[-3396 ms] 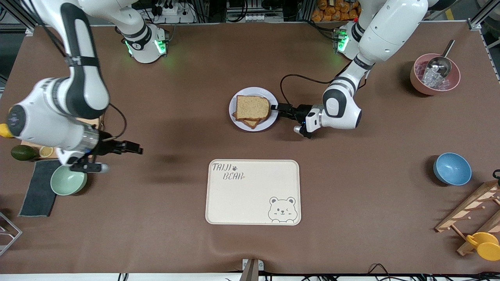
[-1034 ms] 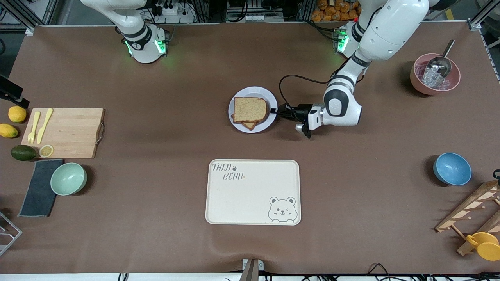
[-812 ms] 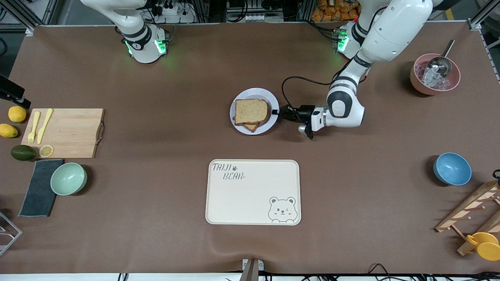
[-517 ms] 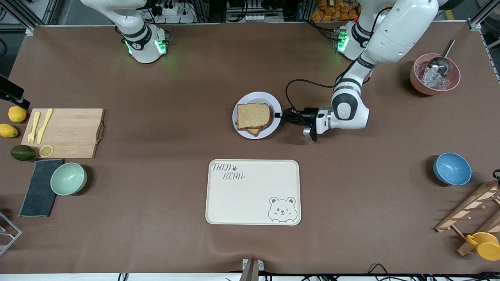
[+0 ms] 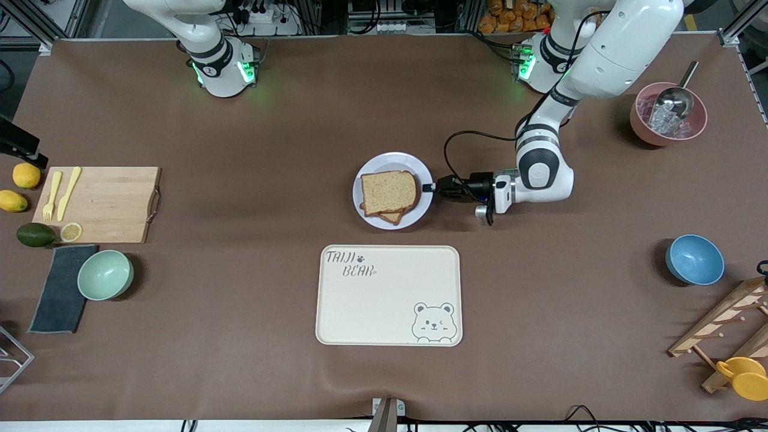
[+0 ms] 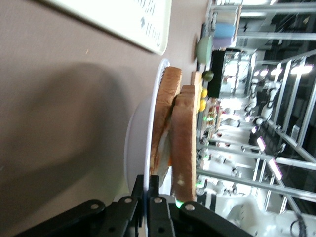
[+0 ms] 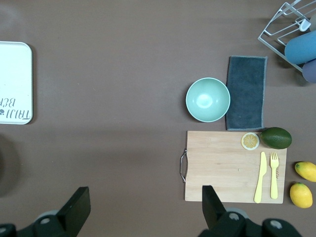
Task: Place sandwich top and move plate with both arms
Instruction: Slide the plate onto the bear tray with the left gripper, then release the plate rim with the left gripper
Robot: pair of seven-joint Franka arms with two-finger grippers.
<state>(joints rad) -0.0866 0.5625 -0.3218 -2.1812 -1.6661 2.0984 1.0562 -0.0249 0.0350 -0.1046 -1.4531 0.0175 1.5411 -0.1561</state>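
While the tray [image 5: 389, 295] lies bare nearest the camera, the plate [image 5: 393, 166] is held up off the table just farther off at mid-table with the sandwich on it, the top [image 5: 389, 191] lying slightly askew over the lower slice [image 5: 391, 216]. Placing the top looks done; moving the plate is the step in hand. The left gripper [image 5: 429, 187] is at the plate's rim on the side toward the left arm's end, jaws pinched tight on the rim's thin edge, as the left wrist view shows [image 6: 148, 190].

Held at one edge only, the plate would tip easily, so it should travel low and level, slowly enough that the top does not slide off. A flat set-down inside the tray's lip seems the safest course.

The right gripper [image 7: 143, 207] waits high over the board [image 7: 232, 165] and green bowl [image 7: 208, 99] at the right arm's end, jaws spread wide and empty.
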